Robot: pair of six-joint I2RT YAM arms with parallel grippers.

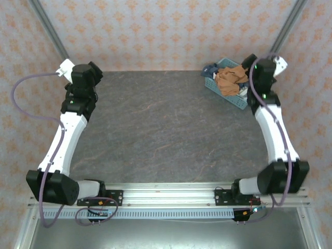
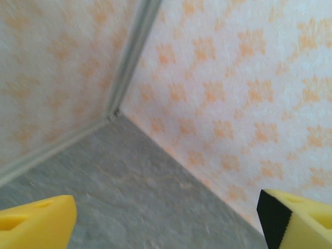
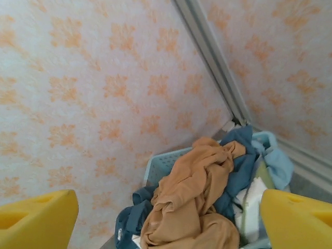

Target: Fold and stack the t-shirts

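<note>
A crumpled orange-brown t-shirt (image 3: 192, 202) lies on top of the pile in the light-blue basket (image 3: 161, 165). A dark blue t-shirt (image 3: 239, 171) is tangled under and around it, and a white one (image 3: 252, 201) peeks out on the right. In the top view the orange-brown shirt (image 1: 231, 78) fills the basket (image 1: 228, 96) at the back right. My right gripper (image 3: 166, 223) hangs open well above and to the right of the pile, its yellow fingers (image 3: 36, 218) wide apart and empty. My left gripper (image 2: 166, 228) is open over bare table at the back left corner.
The dark grey table (image 1: 166, 124) spreads between both arms. Patterned walls close in the back and sides, with metal corner posts (image 2: 129, 57). The basket sits close to the right arm (image 1: 264, 78) and the back right corner.
</note>
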